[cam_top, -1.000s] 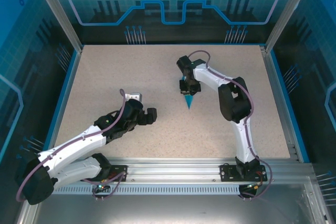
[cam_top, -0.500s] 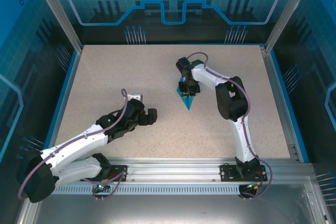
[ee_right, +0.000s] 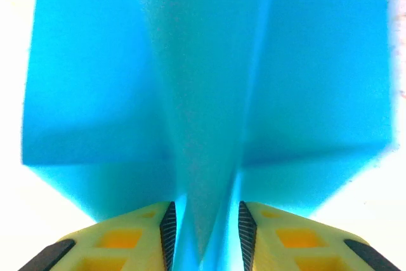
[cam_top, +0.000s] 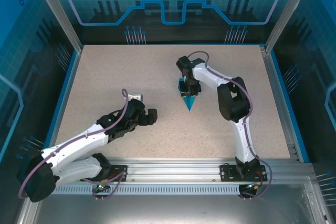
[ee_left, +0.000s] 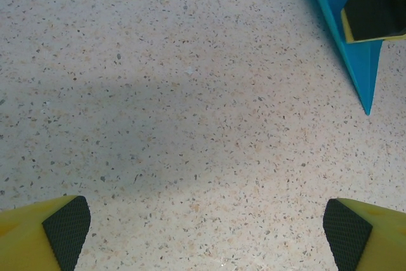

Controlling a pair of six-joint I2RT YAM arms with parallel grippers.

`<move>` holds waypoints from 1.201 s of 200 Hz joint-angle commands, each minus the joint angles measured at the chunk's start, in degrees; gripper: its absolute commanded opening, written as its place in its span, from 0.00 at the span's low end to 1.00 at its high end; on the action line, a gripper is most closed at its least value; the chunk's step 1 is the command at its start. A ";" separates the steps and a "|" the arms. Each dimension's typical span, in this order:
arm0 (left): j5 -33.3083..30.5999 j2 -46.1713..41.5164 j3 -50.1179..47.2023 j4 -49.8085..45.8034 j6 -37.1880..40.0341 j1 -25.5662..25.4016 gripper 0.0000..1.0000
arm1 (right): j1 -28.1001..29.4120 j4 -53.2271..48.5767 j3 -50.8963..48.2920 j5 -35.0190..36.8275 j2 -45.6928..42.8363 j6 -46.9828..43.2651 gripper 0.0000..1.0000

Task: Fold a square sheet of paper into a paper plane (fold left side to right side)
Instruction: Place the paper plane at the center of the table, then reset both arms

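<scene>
The paper plane point(cam_top: 188, 101) lies on the table as a cyan-blue dart, its sharp tip toward the arms' bases. My right gripper point(cam_top: 188, 88) points down over its wide end. In the right wrist view the paper plane point(ee_right: 203, 61) has a raised centre fold that runs between the two pads, and my right gripper point(ee_right: 204, 233) stands narrowly open astride it, with a thin gap on each side. My left gripper point(cam_top: 152, 115) hovers open over bare table to the left. The left wrist view has the paper plane point(ee_left: 356, 58) at the top right and my left gripper point(ee_left: 206, 230) wide apart.
The speckled beige table point(cam_top: 131, 77) has a blue rim point(cam_top: 67, 85) and aluminium frame posts point(cam_top: 55, 9) at its corners. A black and yellow right finger point(ee_left: 374, 4) rests on the paper in the left wrist view.
The right gripper has shifted slightly over the plane's wide end, and a little more blue paper shows at its left side. The left arm has barely moved.
</scene>
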 commanded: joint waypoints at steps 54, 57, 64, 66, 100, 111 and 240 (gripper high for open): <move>5.16 -1.35 1.48 0.51 -0.12 8.20 0.99 | 2.37 -4.36 -5.76 5.07 -19.41 -1.78 0.52; 5.27 -1.57 1.52 0.39 0.10 8.84 0.99 | 2.36 -4.09 -6.44 5.34 -20.48 -2.12 0.53; 5.09 -2.18 1.69 0.24 0.71 10.32 0.99 | 2.31 -3.40 -8.07 6.31 -23.20 -2.84 0.55; 5.05 -2.36 1.74 0.19 1.01 10.77 0.99 | 2.22 -3.22 -8.50 6.64 -23.95 -3.00 0.56; -0.15 -6.03 1.92 0.34 4.02 17.35 0.99 | 1.27 3.57 -21.13 16.97 -39.30 -6.53 0.75; -3.95 -7.22 1.26 1.24 4.84 18.33 0.99 | 0.28 7.52 -26.97 20.83 -45.04 -7.19 0.88; -15.23 -3.00 -20.94 39.82 22.60 29.97 0.98 | -26.01 69.33 -76.09 11.86 -57.47 -22.93 0.99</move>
